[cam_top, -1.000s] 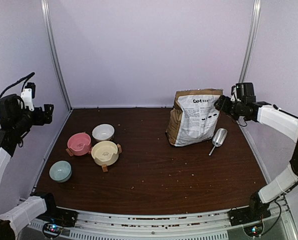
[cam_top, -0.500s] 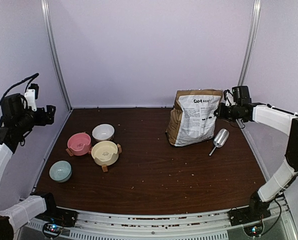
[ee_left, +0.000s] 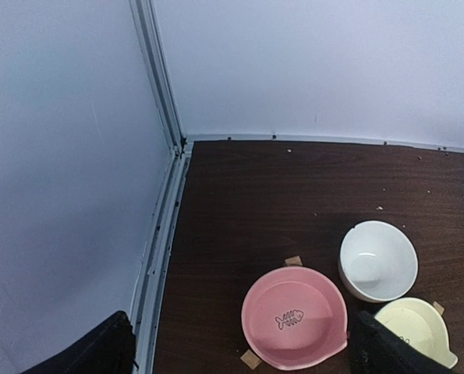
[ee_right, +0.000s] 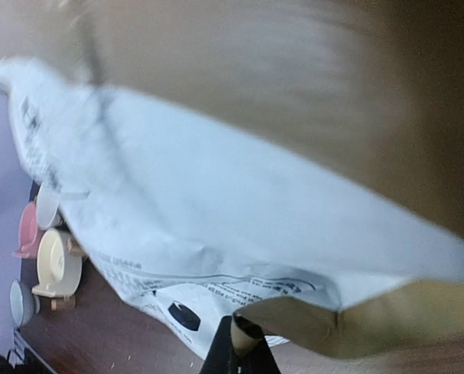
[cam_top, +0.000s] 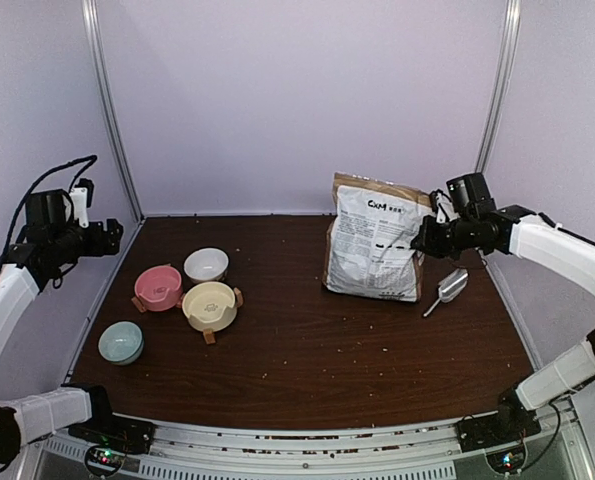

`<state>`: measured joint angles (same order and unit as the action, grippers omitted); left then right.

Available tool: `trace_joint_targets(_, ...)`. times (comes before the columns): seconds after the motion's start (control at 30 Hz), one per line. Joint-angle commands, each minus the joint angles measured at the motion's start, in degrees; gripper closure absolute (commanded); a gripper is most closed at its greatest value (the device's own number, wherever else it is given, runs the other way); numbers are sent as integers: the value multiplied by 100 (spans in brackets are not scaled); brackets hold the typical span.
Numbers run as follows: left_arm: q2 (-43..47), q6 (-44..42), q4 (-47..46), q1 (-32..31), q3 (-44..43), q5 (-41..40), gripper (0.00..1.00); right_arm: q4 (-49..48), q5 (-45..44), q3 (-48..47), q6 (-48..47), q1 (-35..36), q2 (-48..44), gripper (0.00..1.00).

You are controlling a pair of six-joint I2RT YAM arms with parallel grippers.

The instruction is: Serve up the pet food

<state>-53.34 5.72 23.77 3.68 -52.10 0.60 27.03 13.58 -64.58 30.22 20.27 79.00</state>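
The brown-and-white paper bag [cam_top: 375,250] stands at the back right of the table, leaning slightly right. My right gripper [cam_top: 420,243] is shut on its folded right edge. In the right wrist view the bag [ee_right: 239,210] fills the frame, and the right gripper [ee_right: 243,343] pinches a brown paper flap. The pet food itself is hidden. A silver scoop [cam_top: 447,288] lies just right of the bag. My left gripper [cam_top: 112,235] hangs open high at the far left, above and left of the bowls; in the left wrist view the gripper [ee_left: 239,358] holds nothing.
Several bowls sit at the left: pink [cam_top: 158,286], white [cam_top: 206,264], cream [cam_top: 210,304] and pale green [cam_top: 121,342]. The left wrist view shows the pink bowl [ee_left: 294,315], white bowl [ee_left: 377,259] and cream bowl [ee_left: 415,331]. Purple walls enclose the table.
My right gripper closed on the bag's right edge and dragged the bag to the left, tilting it. The scoop shifted slightly. The left arm swung a little rightward.
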Motion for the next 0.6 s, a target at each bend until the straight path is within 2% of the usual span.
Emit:
trace_joint_targets(0.0,65,60,336,-20,-249,295,2,-957,-405,561,435,1068,-1220,100)
trace_joint_targets(0.13,240,241,40,-19,-26,523,2,-1509,-1416,1368,724,2048,-1666,100)
trace_joint_targets(0.3,426,353,155,-17,-18,598,2,-1378,-2648,1497,1473,3322,-1723,100)
trace_joint_targets(0.43,705,354,64,-25,146,521,2,-1463,-2942,1334,1809,4167,-1462,100)
trace_joint_targets(0.57,770,338,85,-20,241,277,2,-1424,-3021,813,1611,4676,-1157,100)
